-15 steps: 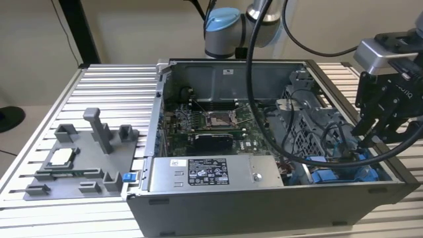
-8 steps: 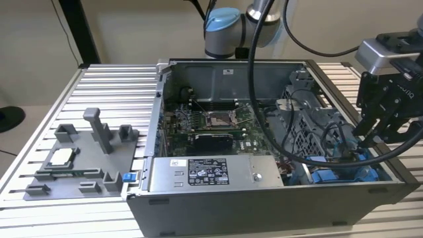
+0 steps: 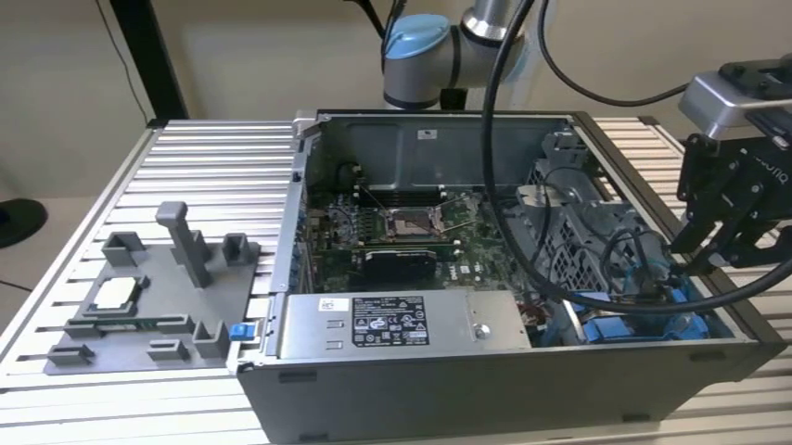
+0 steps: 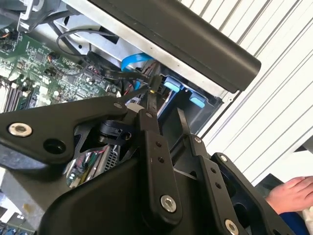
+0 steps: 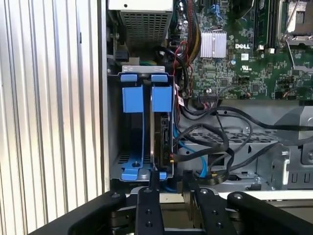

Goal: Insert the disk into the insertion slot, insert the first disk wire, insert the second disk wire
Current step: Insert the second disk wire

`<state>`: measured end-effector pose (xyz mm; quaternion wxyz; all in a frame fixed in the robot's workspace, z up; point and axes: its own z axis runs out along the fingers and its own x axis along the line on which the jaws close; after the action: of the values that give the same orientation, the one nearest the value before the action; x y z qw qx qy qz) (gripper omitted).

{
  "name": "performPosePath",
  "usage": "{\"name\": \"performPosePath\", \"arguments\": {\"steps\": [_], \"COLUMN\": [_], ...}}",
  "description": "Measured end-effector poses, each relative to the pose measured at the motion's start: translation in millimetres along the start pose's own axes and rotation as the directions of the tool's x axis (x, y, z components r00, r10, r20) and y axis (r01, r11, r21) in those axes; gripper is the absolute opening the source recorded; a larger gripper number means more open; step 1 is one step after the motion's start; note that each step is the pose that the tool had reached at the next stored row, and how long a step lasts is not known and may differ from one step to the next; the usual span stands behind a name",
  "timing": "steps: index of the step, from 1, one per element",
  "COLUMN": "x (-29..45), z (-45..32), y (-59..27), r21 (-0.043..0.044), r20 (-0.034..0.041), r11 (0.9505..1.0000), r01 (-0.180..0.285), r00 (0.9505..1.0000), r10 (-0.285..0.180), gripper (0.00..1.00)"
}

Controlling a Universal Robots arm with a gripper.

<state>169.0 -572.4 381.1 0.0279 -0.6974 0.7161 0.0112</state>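
Room: a plain beige wall (image 3: 248, 56) is seen behind the bench in the exterior view, with a black upright post (image 3: 148, 56) at the exterior view's left.
Surface: a ribbed aluminium table (image 3: 210, 176) carries all items; its slats are recorded as bare beside the case in both wrist views.
Computer case: an open tower case (image 3: 495, 389) lies on its side at mid-table, interior facing up.
Robot arm: the arm (image 3: 421, 46) with a pale blue joint cap stands behind the case; thick black hoses run from it over the case.
Fixture plate: a grey moulded plate (image 3: 124, 343) with upright holders lies on the table at the exterior view's left, just beside the case.
Power supply: a grey labelled box (image 3: 371, 324) sits along the near wall of the case.
Motherboard: a green board (image 5: 234, 63) is mounted on the case floor, with a finned heatsink (image 5: 213, 45) on it.
Drive cage: a grey cage (image 5: 115, 122) occupies the case corner at the exterior view's right.
Disk: the disk (image 5: 159, 137) is seated edge-on in its blue caddy inside the cage, beside a second blue caddy (image 5: 132, 98).
Gripper: the gripper (image 5: 171, 176) hangs just above the disk's end; its fingers are spread apart and nothing is clamped between them.
Cables: a blue cable (image 5: 195, 156) and black cables (image 5: 220, 127) lie loose beside the cage.
Hand: a person's hand (image 4: 288, 193) is noted past the table edge in the second wrist view.
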Motion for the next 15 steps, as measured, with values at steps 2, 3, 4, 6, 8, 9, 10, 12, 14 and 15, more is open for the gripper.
{"name": "performPosePath", "arguments": {"steps": [2, 3, 4, 6, 8, 9, 10, 12, 14, 15], "x": [-0.1, -0.1, -0.1, -0.2, -0.2, -0.2, -0.2, -0.2, -0.3, -0.6], "z": [0.1, 0.1, 0.1, 0.1, 0.2, 0.3, 0.2, 0.2, 0.2, 0.3], "y": [-2.0, -3.0, -3.9, -5.5, -6.6, -6.8, -7.0, -7.2, -7.5, -7.5], "r21": [-0.0001, -0.0002, -0.0002, -0.0002, -0.0003, -0.0003, -0.0003, -0.0002, -0.0003, -0.0003], "r20": [0.0001, 0.0, 0.0001, 0.0, 0.0001, 0.0002, 0.0001, 0.0001, 0.0001, 0.0003], "r11": [1.0, 1.0, 1.0, 1.0, 1.0, 1.0, 1.0, 1.0, 1.0, 1.0], "r01": [0.0, 0.0, 0.0, 0.0, 0.0, 0.0, 0.0, 0.0, 0.0, 0.0], "r00": [1.0, 1.0, 1.0, 1.0, 1.0, 1.0, 1.0, 1.0, 1.0, 1.0], "r10": [0.0, 0.0, 0.0, 0.0, 0.0, 0.0, 0.0, 0.0, 0.0, 0.0], "gripper": [1.0, 1.0, 1.0, 1.0, 1.0, 1.0, 1.0, 1.0, 1.0, 1.0]}}
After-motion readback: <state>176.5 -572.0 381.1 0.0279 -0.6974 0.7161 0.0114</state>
